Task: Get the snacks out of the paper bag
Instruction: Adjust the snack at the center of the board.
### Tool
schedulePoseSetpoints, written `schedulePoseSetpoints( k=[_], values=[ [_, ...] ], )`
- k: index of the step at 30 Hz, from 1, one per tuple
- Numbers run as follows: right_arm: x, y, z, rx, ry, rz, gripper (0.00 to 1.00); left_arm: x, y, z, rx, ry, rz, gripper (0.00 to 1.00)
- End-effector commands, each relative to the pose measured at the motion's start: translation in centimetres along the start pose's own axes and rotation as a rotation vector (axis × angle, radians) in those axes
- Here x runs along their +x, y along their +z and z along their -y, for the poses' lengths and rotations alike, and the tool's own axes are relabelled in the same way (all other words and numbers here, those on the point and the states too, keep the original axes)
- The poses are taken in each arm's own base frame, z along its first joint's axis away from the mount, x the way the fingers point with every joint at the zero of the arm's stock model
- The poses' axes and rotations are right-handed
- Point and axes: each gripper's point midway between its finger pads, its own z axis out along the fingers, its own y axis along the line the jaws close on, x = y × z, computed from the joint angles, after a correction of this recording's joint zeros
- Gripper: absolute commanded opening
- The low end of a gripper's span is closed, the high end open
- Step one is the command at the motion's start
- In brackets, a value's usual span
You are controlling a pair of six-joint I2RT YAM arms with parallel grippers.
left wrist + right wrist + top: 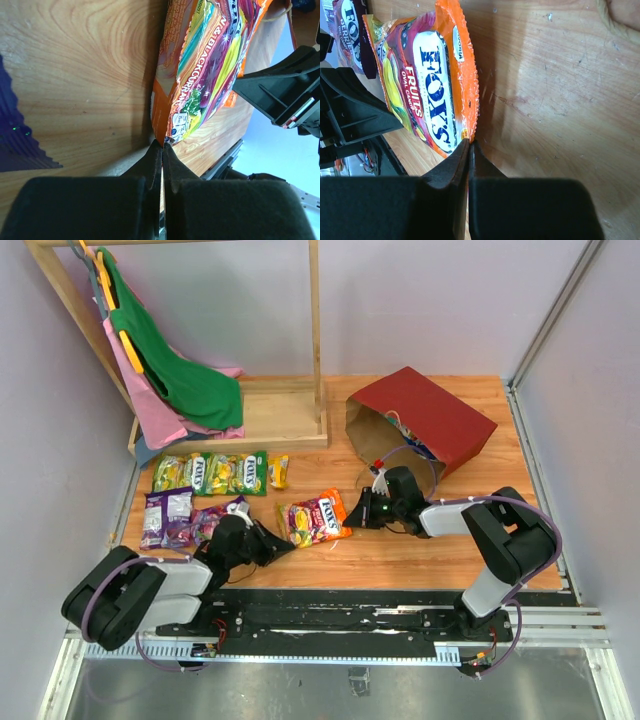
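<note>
Risk of tearing or slip. Top view: orange packet at centre of wooden desk, pinched from both sides; paper bag on its side, far right; lilac walls around. Left wrist: left gripper closed on packet corner only. Right wrist: right gripper closed on thin seal edge; avoid opposed pulls.

Orange Fox's packet flat on wooden table, right gripper pinching its near edge between closed black fingers, dark red packet top left
</note>
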Motion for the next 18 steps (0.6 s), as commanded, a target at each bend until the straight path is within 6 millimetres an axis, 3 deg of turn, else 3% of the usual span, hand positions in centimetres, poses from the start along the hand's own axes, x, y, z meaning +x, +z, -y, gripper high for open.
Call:
schedulePoseSetpoints(
  k=[1,9,18],
  values=[
    [0.1,-0.1,0.4,0.005,-0.003,0.01,0.01,-0.4,-0.2,-0.7,-0.047,0.034,0.027,0.01],
    [0.1,-0.2,0.5,0.002,0.0,0.014,0.01,-1.7,-2.0,-0.6,-0.093,0.088,0.099,0.0],
    [0.2,-0.5,0.4,0.005,-0.002,0.021,0.01,-0.2,-2.6,-2.9,-0.141,0.095,0.051,0.0]
  ],
)
